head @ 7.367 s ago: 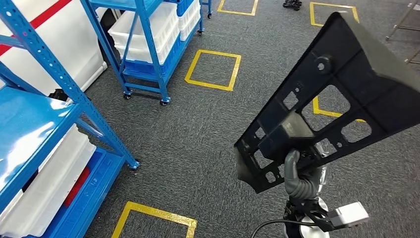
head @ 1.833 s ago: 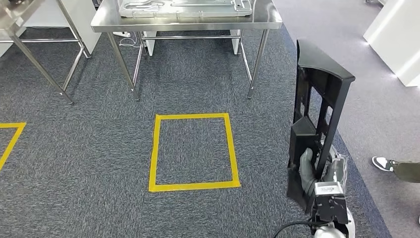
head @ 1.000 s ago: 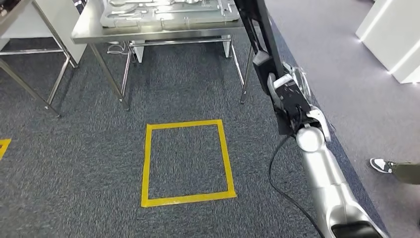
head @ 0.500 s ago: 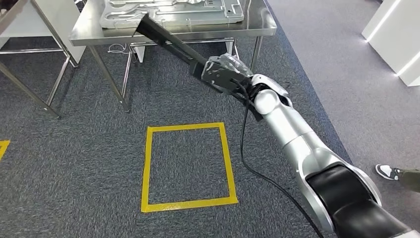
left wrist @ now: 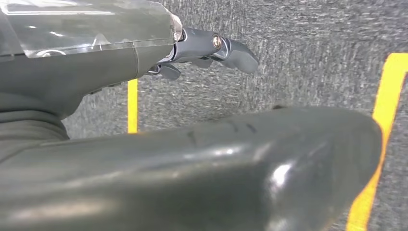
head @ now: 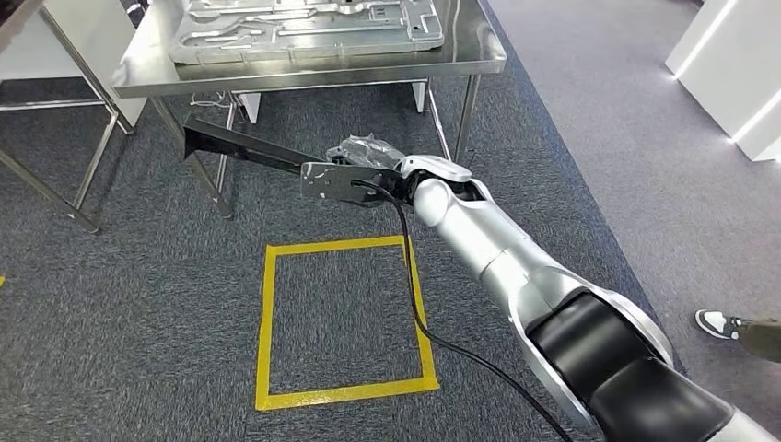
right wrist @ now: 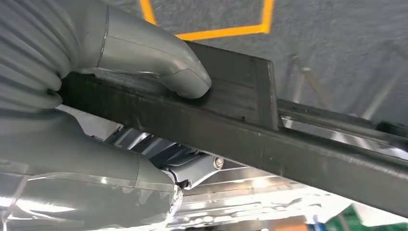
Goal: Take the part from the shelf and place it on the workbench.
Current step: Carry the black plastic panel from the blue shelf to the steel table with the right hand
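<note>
The part (head: pixel 241 149) is a long, flat black plastic panel. I see it edge-on, nearly level, above the height of the benchtop. My right hand (head: pixel 355 175) grips its near end, arm stretched forward. In the right wrist view the thumb (right wrist: pixel 163 67) presses on the black part (right wrist: pixel 298 149), with the fingers under it. The steel workbench (head: pixel 465 63) stands just beyond, lower than the part. My left hand (left wrist: pixel 144 163) hangs over the carpet, its fingers (left wrist: pixel 231 52) extended and holding nothing.
A moulded silver panel (head: pixel 304 23) covers most of the benchtop. A yellow taped square (head: pixel 267 322) marks the carpet below my arm. A second steel table (head: pixel 55 189) stands at the left. A person's shoe (head: pixel 716 322) is at the right edge, and white cabinets (head: pixel 737 64) stand at the far right.
My right arm has swung the part down and to the left, from slanting up toward the benchtop to nearly level in front of the bench, above its height. The hold is unchanged.
</note>
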Controlling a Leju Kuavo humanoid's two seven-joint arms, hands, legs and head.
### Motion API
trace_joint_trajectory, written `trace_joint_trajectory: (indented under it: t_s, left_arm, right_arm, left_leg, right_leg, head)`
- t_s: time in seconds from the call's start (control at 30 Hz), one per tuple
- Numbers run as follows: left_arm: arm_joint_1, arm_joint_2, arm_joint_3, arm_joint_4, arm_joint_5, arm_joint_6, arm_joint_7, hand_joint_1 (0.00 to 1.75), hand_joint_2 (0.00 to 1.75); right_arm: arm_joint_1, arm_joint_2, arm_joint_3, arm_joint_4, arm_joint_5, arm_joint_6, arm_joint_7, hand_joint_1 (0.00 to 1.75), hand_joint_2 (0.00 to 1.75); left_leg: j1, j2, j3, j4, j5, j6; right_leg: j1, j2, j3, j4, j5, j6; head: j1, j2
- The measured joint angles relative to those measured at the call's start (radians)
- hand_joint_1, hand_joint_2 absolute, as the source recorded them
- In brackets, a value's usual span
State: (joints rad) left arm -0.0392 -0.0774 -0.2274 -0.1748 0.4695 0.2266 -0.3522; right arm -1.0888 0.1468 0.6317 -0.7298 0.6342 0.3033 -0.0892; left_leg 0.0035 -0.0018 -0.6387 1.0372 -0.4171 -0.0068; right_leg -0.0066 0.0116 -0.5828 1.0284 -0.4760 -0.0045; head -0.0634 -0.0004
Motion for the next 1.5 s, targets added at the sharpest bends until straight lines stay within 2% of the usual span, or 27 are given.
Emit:
trace_joint_trajectory:
  t_s: [0.07,0.13,0.23,0.27,0.3,0.33,0.4,0.43,0.47,0.53,0.63,0.67,0.73,0.77,0.8,0.83,0.9,0.97,1.07,1.13,1.2,1.27,1.3,1.33,1.37,1.43,1.5]
  left_arm:
    - [-0.001,0.0,0.0,0.0,0.0,0.0,0.001,0.0,0.0]
    - [0.001,-0.001,0.0,0.0,0.001,-0.001,0.002,0.0,0.0]
    - [0.002,-0.001,0.0,0.0,0.003,-0.002,0.002,0.0,0.0]
    - [0.002,-0.001,0.0,0.0,0.003,-0.003,0.002,0.0,0.0]
    - [0.004,-0.001,0.0,0.0,0.003,-0.004,0.002,0.0,0.0]
    - [0.005,-0.001,0.0,0.0,0.003,-0.005,0.002,0.0,0.0]
    - [0.007,-0.002,0.0,0.0,0.003,-0.008,0.002,0.0,0.0]
    - [0.007,-0.002,0.0,0.0,0.003,-0.01,0.001,0.0,0.0]
    - [0.006,-0.002,0.0,0.0,0.003,-0.011,0.0,0.0,0.0]
    - [0.005,-0.002,0.0,0.0,0.002,-0.015,-0.002,0.0,0.0]
    - [0.006,0.001,0.0,0.0,-0.001,-0.019,-0.007,0.0,0.0]
    - [0.007,0.001,0.0,0.0,-0.003,-0.021,-0.008,0.0,0.0]
    - [0.006,0.002,-0.001,0.0,-0.007,-0.026,-0.009,0.0,0.0]
    - [0.006,0.003,-0.002,0.0,-0.009,-0.029,-0.009,0.0,0.0]
    - [0.006,0.003,-0.004,0.0,-0.011,-0.031,-0.009,0.0,0.0]
    - [0.007,0.004,-0.005,0.0,-0.011,-0.032,-0.009,0.0,0.0]
    - [0.009,0.005,-0.008,0.0,-0.012,-0.032,-0.008,0.0,0.0]
    - [0.009,0.005,-0.01,0.001,-0.011,-0.034,-0.008,0.0,0.0]
    - [0.006,0.005,-0.015,0.001,-0.01,-0.035,-0.008,0.0,0.0]
    - [0.008,0.005,-0.016,0.001,-0.009,-0.035,-0.008,0.0,0.0]
    - [0.009,0.005,-0.016,0.001,-0.008,-0.035,-0.008,0.0,0.0]
    - [0.009,0.006,-0.017,0.001,-0.008,-0.034,-0.007,0.0,0.0]
    - [0.01,0.005,-0.017,0.001,-0.009,-0.034,-0.007,0.0,0.0]
    - [0.011,0.005,-0.018,0.001,-0.009,-0.033,-0.007,0.0,0.0]
    - [0.013,0.005,-0.018,0.001,-0.009,-0.033,-0.007,0.0,0.0]
    - [0.015,0.005,-0.02,0.001,-0.01,-0.032,-0.007,0.0,0.0]
    - [0.013,0.004,-0.021,0.002,-0.011,-0.031,-0.007,0.0,0.0]
  right_arm:
    - [-0.005,0.0,0.005,-0.003,0.019,-0.003,0.025,1.75,1.75]
    - [-0.017,-0.005,0.007,-0.008,0.033,-0.001,0.04,1.75,1.75]
    - [-0.044,-0.02,0.007,-0.012,0.045,0.002,0.048,1.75,1.75]
    - [-0.051,-0.026,0.007,-0.012,0.048,0.005,0.048,1.75,1.75]
    - [-0.057,-0.032,0.007,-0.013,0.05,0.009,0.047,1.75,1.75]
    - [-0.064,-0.038,0.007,-0.016,0.051,0.014,0.043,1.75,1.75]
    - [-0.084,-0.051,0.007,-0.023,0.052,0.021,0.029,1.75,1.75]
    - [-0.097,-0.057,0.007,-0.026,0.053,0.024,0.019,1.75,1.75]
    - [-0.111,-0.061,0.007,-0.029,0.055,0.027,0.009,1.75,1.75]
    - [-0.134,-0.071,0.007,-0.036,0.061,0.033,-0.015,1.75,1.75]
    - [-0.161,-0.086,0.007,-0.046,0.065,0.04,-0.048,1.75,1.75]
    - [-0.169,-0.088,0.007,-0.048,0.065,0.044,-0.059,1.75,1.75]
    - [-0.181,-0.092,0.007,-0.051,0.061,0.06,-0.083,1.75,1.75]
    - [-0.183,-0.095,0.008,-0.051,0.06,0.071,-0.094,1.75,1.75]
    - [-0.183,-0.098,0.008,-0.05,0.059,0.083,-0.105,1.75,1.75]
    - [-0.184,-0.101,0.008,-0.05,0.058,0.095,-0.113,1.75,1.75]
    - [-0.193,-0.105,0.01,-0.049,0.053,0.118,-0.126,1.75,1.75]
    - [-0.213,-0.107,0.019,-0.044,0.046,0.14,-0.137,1.75,1.75]
    - [-0.235,-0.11,0.036,-0.033,0.039,0.162,-0.144,1.75,1.75]
    - [-0.245,-0.113,0.047,-0.027,0.035,0.164,-0.146,1.75,1.75]
    - [-0.258,-0.117,0.059,-0.019,0.031,0.163,-0.147,1.75,1.75]
    - [-0.265,-0.123,0.073,-0.011,0.028,0.16,-0.148,1.75,1.75]
    - [-0.265,-0.127,0.08,-0.006,0.027,0.158,-0.148,1.75,1.75]
    - [-0.265,-0.131,0.087,-0.001,0.026,0.157,-0.148,1.75,1.75]
    - [-0.265,-0.136,0.093,0.003,0.025,0.154,-0.148,1.75,1.75]
    - [-0.268,-0.145,0.103,0.011,0.024,0.145,-0.148,1.75,1.75]
    - [-0.273,-0.151,0.113,0.019,0.022,0.137,-0.148,1.75,1.75]
  left_leg:
    - [0.003,0.0,0.005,-0.009,-0.004,0.011]
    - [0.007,0.001,0.015,-0.017,-0.007,0.024]
    - [0.007,0.002,0.024,-0.02,-0.015,0.036]
    - [0.007,0.001,0.028,-0.019,-0.018,0.037]
    - [0.007,0.0,0.034,-0.019,-0.023,0.038]
    - [0.007,-0.001,0.042,-0.019,-0.028,0.036]
    - [0.005,-0.002,0.056,-0.018,-0.039,0.032]
    - [0.003,-0.002,0.059,-0.016,-0.044,0.028]
    - [0.001,-0.002,0.059,-0.015,-0.047,0.024]
    - [-0.001,-0.001,0.058,-0.017,-0.051,0.014]
    - [0.0,0.0,0.052,0.012,-0.075,-0.001]
    - [0.002,0.0,0.032,0.056,-0.097,-0.005]
    - [0.006,0.0,-0.038,0.193,-0.149,-0.014]
    - [0.008,0.0,-0.072,0.248,-0.16,-0.017]
    - [0.01,0.0,-0.093,0.272,-0.153,-0.019]
    - [0.011,0.001,-0.094,0.255,-0.125,-0.021]
    - [0.014,0.001,-0.05,0.127,-0.038,-0.019]
    - [0.011,0.0,-0.005,0.021,0.002,-0.01]
    - [0.008,-0.001,0.009,-0.008,-0.012,0.013]
    - [0.011,-0.002,0.023,-0.016,-0.018,0.027]
    - [0.011,-0.002,0.035,-0.019,-0.024,0.036]
    - [0.01,-0.002,0.044,-0.019,-0.035,0.041]
    - [0.01,-0.004,0.052,-0.019,-0.042,0.041]
    - [0.009,-0.005,0.062,-0.019,-0.05,0.04]
    - [0.009,-0.006,0.075,-0.019,-0.06,0.039]
    - [0.008,-0.007,0.1,-0.02,-0.079,0.033]
    - [0.006,-0.005,0.116,-0.027,-0.094,0.022]
  right_leg:
    - [0.001,-0.001,0.002,0.0,-0.005,0.011]
    - [0.0,-0.003,-0.015,0.044,-0.032,0.021]
    - [-0.001,-0.004,-0.116,0.225,-0.102,0.028]
    - [-0.002,-0.005,-0.145,0.269,-0.106,0.03]
    - [-0.002,-0.005,-0.159,0.278,-0.091,0.03]
    - [-0.003,-0.005,-0.153,0.247,-0.055,0.028]
    - [-0.002,-0.008,-0.107,0.119,0.032,0.021]
    - [0.0,-0.009,-0.084,0.06,0.058,0.017]
    - [0.003,-0.01,-0.071,0.024,0.067,0.013]
    - [0.007,-0.01,-0.063,0.001,0.058,0.006]
    - [-0.002,-0.009,-0.047,-0.012,0.053,-0.01]
    - [-0.005,-0.009,-0.04,-0.016,0.052,-0.016]
    - [-0.004,-0.008,-0.031,-0.016,0.044,-0.021]
    - [-0.004,-0.007,-0.026,-0.016,0.04,-0.021]
    - [-0.004,-0.007,-0.02,-0.015,0.036,-0.02]
    - [-0.005,-0.006,-0.013,-0.014,0.03,-0.018]
    - [-0.005,-0.005,0.001,-0.011,0.017,-0.012]
    - [-0.003,-0.003,0.005,-0.007,0.007,-0.003]
    - [0.001,0.0,0.005,-0.001,0.007,0.016]
    - [-0.001,-0.003,-0.004,0.03,-0.006,0.027]
    - [-0.004,-0.006,-0.057,0.125,-0.047,0.033]
    - [-0.005,-0.006,-0.138,0.246,-0.083,0.033]
    - [-0.006,-0.006,-0.166,0.276,-0.081,0.033]
    - [-0.006,-0.006,-0.176,0.268,-0.058,0.034]
    - [-0.006,-0.007,-0.166,0.223,-0.018,0.033]
    - [-0.001,-0.01,-0.122,0.088,0.068,0.024]
    - [0.007,-0.013,-0.092,0.004,0.088,0.012]
  head:
    - [0.0,0.0]
    - [0.0,0.0]
    - [0.0,0.0]
    - [0.0,0.0]
    - [0.0,0.0]
    - [0.0,0.0]
    - [0.0,0.0]
    - [0.0,0.0]
    - [0.0,0.0]
    - [0.0,0.0]
    - [0.0,0.0]
    - [0.0,0.0]
    - [0.0,0.0]
    - [0.0,0.0]
    - [0.0,0.0]
    - [0.0,0.0]
    - [0.0,0.0]
    - [0.0,0.0]
    - [0.0,0.0]
    - [0.0,0.0]
    - [0.001,0.0]
    - [0.001,0.0]
    - [0.001,0.0]
    - [0.001,0.0]
    - [0.001,0.0]
    - [0.001,0.0]
    - [0.001,0.0]
